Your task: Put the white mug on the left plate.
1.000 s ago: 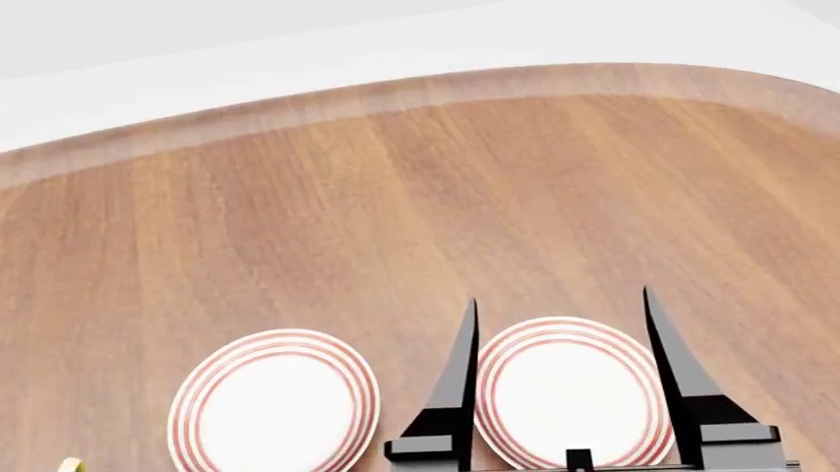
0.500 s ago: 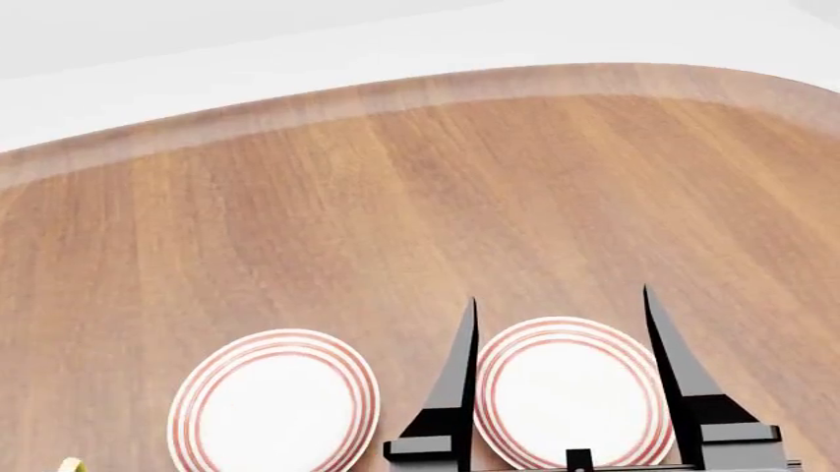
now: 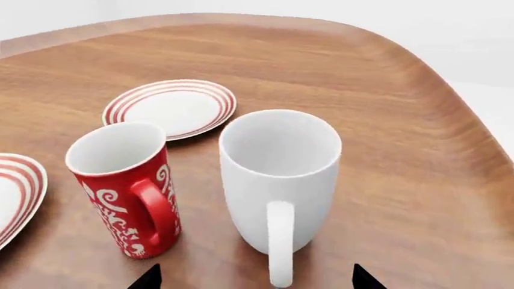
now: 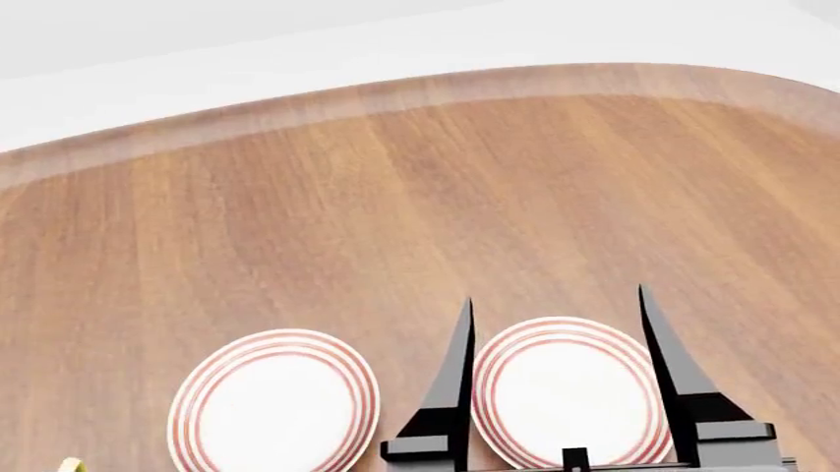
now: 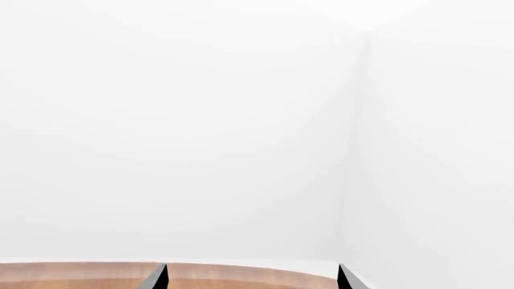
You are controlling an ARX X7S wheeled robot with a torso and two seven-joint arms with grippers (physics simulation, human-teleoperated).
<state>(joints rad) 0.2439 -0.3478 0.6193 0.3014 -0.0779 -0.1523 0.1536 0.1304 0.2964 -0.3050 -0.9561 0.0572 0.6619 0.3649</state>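
The white mug point(image 3: 280, 180) stands upright on the wooden table, its loop handle turned toward my left gripper point(image 3: 257, 280). That gripper is open; its two dark fingertips point(image 3: 149, 279) stand wide on either side of the handle's lower end without touching it. In the head view the left plate point(image 4: 275, 403) lies flat near the bottom, with a matching plate point(image 4: 568, 391) to its right. My right gripper point(image 4: 557, 298) hovers open over that right-hand plate with nothing between its fingers. Neither the white mug nor the left gripper shows in the head view.
A red patterned mug point(image 3: 124, 186) stands close beside the white mug. Two ringed plates show in the left wrist view, one farther off point(image 3: 170, 107) and one at the picture's edge point(image 3: 12, 192). A yellow sliver point(image 4: 69, 464) shows at the head view's bottom left. The table's rounded edge point(image 3: 449, 102) runs nearby.
My right gripper has shifted very slightly to the left in the head view. The plates have not moved.
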